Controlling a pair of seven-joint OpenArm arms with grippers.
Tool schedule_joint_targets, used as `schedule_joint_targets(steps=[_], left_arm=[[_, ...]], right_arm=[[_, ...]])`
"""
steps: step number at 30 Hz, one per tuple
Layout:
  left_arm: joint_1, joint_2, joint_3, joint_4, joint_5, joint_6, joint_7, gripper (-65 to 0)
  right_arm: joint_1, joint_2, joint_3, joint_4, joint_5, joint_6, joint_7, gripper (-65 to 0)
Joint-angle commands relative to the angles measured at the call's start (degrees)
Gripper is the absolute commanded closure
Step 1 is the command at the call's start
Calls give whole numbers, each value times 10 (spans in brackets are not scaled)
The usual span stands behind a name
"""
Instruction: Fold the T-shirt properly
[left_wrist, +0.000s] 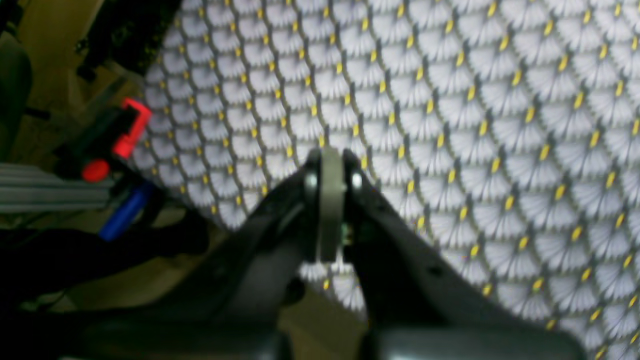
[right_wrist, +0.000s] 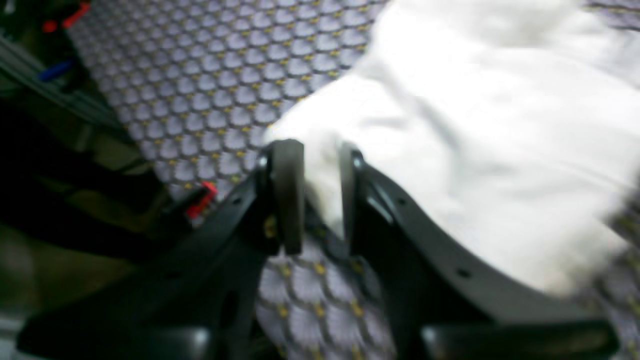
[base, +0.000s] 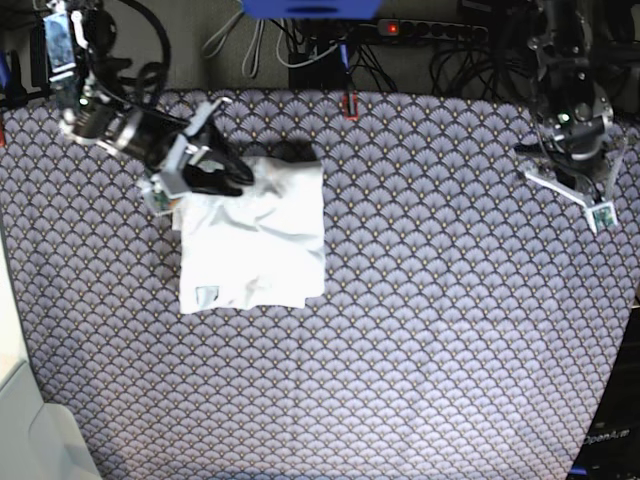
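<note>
Shirt (base: 255, 235) lies folded into a rough rectangle on the left part of the patterned cloth (base: 450, 330) in base view, small grey tag near its lower left corner. Right gripper (base: 228, 172) is at the shirt's upper left edge, reaching in from the left, arm angled down over the cloth. In right wrist view the right gripper (right_wrist: 320, 165) has its jaws narrow with nothing between them; the shirt (right_wrist: 475, 140) spreads out to the right and ahead of the fingers, bare cloth (right_wrist: 200, 80) to the left. So it is part open above the shirt's edge, no fabric pinched between the pads. Left gripper (base: 585, 195) is well apart from the shirt, over at the far right side near the cloth's edge. Left wrist view: left gripper (left_wrist: 331, 165) pads pressed together, nothing between them, only cloth (left_wrist: 475, 125) under it. Red and blue clamp (left_wrist: 122, 150) sits at the cloth's left edge in that view, blurred.
</note>
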Motion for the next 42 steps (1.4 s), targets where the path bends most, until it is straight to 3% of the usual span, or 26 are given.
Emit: schedule_joint_targets(steps=[1, 4, 7, 9, 16, 26, 30, 33, 38, 42], left_arm=[[12, -5, -2, 11, 6, -17, -6, -5], [49, -5, -3, 9, 6, -85, -8, -5], [77, -13, -7, 7, 7, -122, -8, -5], [92, -29, -7, 7, 6, -132, -9, -5], [140, -34, -2, 10, 4, -135, -9, -5], [272, -30, -2, 0, -148, -135, -16, -5], [311, -6, 19, -36, -167, -131, -70, -5], [306, 1, 77, -114, -167, -131, -113, -5], [238, 7, 186, -307, -168, -130, -173, -5], [209, 44, 230, -431, -168, -130, -256, -5]], right_arm=[[-13, 13, 16, 13, 8, 4, 8, -115], [-62, 17, 76, 15, 8, 4, 9, -111], [-118, 12, 141, 16, 8, 4, 9, -56], [-149, -6, 186, 16, 8, 4, 9, 0], [-251, -73, 321, 14, 3, 4, 9, 0], [-274, -180, 359, -58, -237, 4, 31, 0], [-286, -173, 360, -127, -273, 4, 113, 0], [-280, -153, 359, -206, -292, 4, 151, 0], [-189, -111, 347, -413, -326, 4, 156, 0], [-107, -68, 301, -591, -330, 4, 159, 0]])
